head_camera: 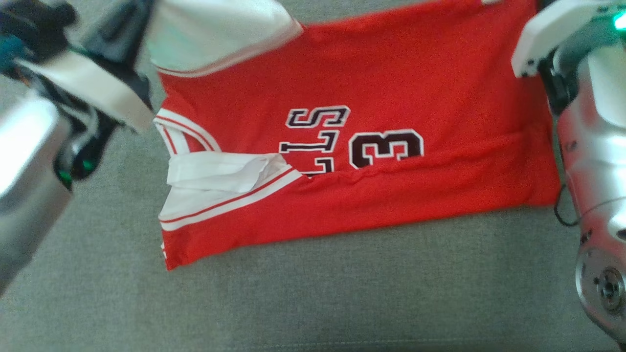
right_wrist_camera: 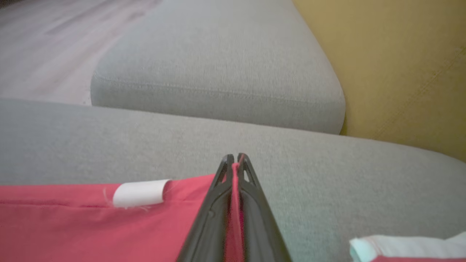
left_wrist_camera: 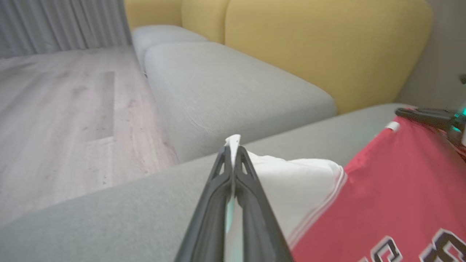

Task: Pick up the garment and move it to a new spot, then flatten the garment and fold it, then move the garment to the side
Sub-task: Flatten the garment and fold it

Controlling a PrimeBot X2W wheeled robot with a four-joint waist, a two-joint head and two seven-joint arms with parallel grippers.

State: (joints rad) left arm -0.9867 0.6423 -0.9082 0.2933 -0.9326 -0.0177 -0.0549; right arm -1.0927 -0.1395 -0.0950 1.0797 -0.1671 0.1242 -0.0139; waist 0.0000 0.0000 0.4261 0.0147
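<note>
Probably home: sofa [left_wrist_camera: 233,87], curtain [left_wrist_camera: 62,25], wood floor [left_wrist_camera: 72,109]

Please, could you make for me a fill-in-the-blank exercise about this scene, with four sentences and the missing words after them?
1. The jersey lies on a ____ cushion.
2. The left gripper has its jaws shut on the jersey's ____ part.
3. The right gripper has its jaws shut on the jersey's ____ edge.
4. The colour of the sofa's backrest is ____.

Missing words: grey; white; red; yellow.
</note>
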